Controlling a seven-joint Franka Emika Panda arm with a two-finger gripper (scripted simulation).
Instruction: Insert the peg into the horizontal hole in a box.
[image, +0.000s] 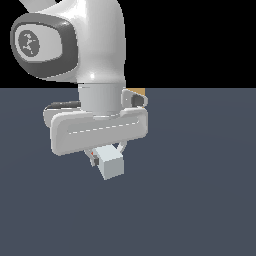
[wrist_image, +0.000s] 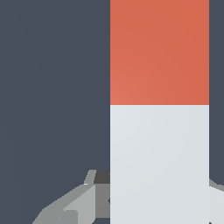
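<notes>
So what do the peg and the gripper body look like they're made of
The peg looks like plain matte plastic or painted wood: flat red-orange and white-grey faces, no grain, no shine; a render leaves it open. The gripper body looks like smooth glossy white plastic, with soft highlights on its casing.

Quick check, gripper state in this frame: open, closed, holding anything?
Gripper: jaws closed on the peg, gripped on its white-grey part; the white end sticks out below the hand in the exterior view.
</notes>
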